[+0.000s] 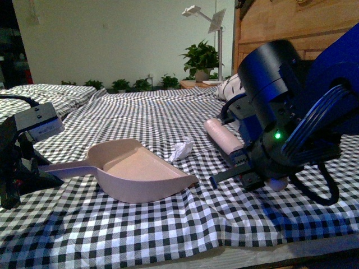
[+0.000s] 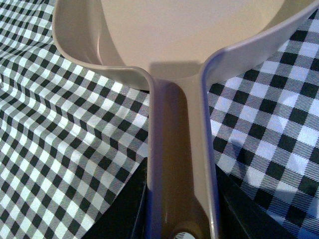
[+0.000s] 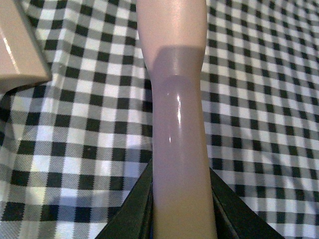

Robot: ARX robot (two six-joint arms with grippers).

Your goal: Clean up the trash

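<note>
We judge the task not yet done: the paper wad (image 1: 181, 150) lies on the checked cloth (image 1: 140, 224) just beside the open lip of the dustpan (image 1: 140, 171), outside it. Our left gripper (image 2: 177, 226) is clamped on the dustpan handle. Our right gripper (image 3: 182, 219) is closed on the pink brush handle (image 3: 174, 114). What remains is to sweep the wad into the pan. The cloth is wrinkled and covers a bed; potted plants (image 1: 200, 58) and a wooden headboard (image 1: 280, 22) stand behind.
</note>
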